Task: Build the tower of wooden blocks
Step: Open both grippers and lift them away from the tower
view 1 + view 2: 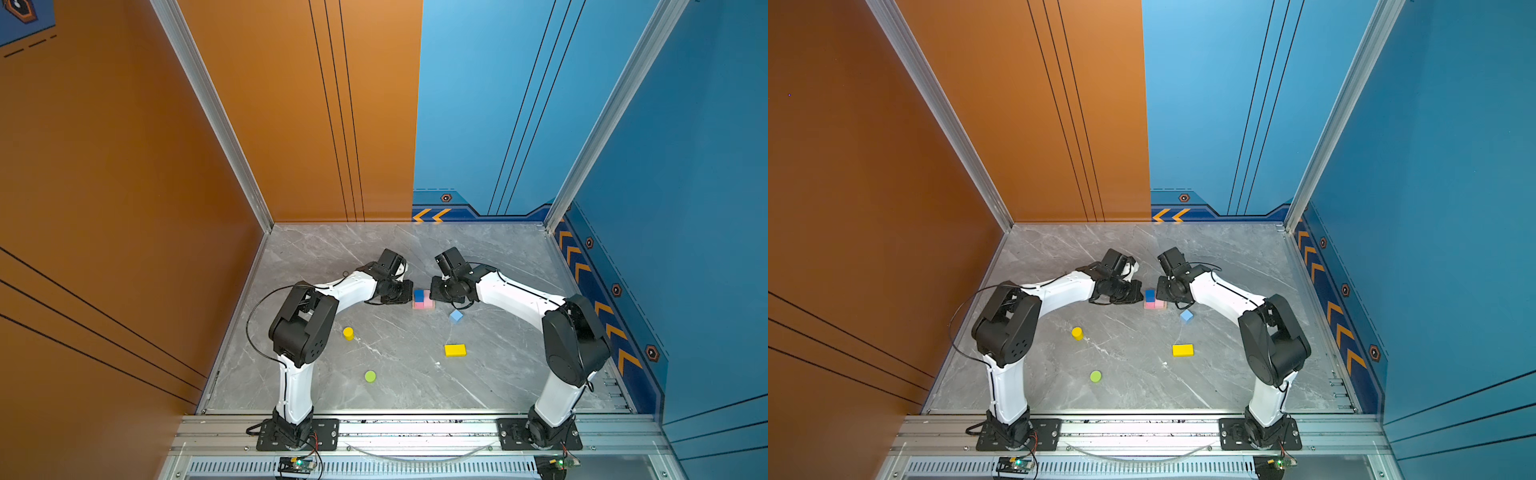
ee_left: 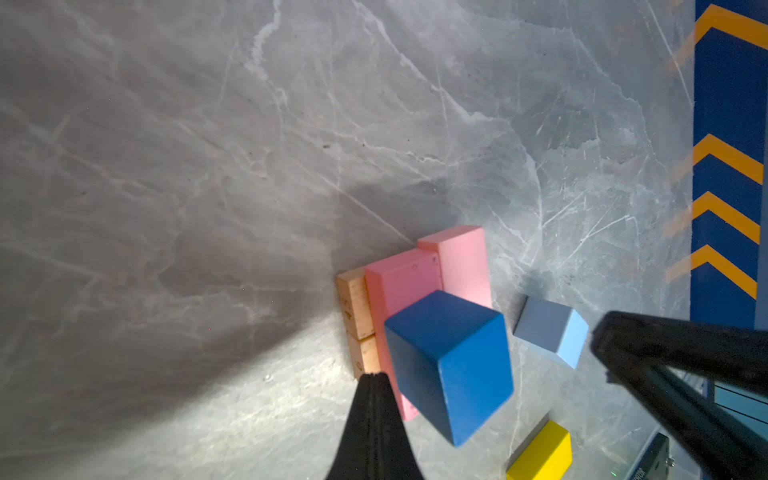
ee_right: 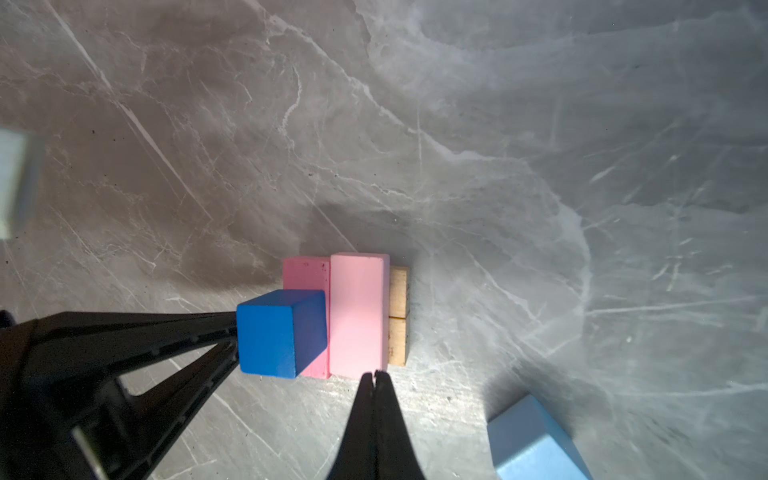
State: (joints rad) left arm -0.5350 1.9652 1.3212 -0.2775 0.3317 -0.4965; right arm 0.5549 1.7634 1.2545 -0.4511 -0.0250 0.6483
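Right tool (image 3: 374, 375) (closed) sits just beside the tower (image 3: 357, 311).

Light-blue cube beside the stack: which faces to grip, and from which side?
Probably two opposite side faces, from above, with the nearer right gripper. The light-blue cube lies flat on the table, apart from the tower and turned askew to it, so rotate the wrist to match.

LIGHT: you're getting bright, even light in both top views | SHADOW: in the wrist views a dark shadow is lying across the marble table (image 2: 166, 166), with a bright patch beside the tan planks (image 2: 358, 324) | FOCUS: the pale piece at the left edge is looking soft near your right wrist lens | EDGES: wide-angle is splaying the corner posts (image 1: 214, 112)
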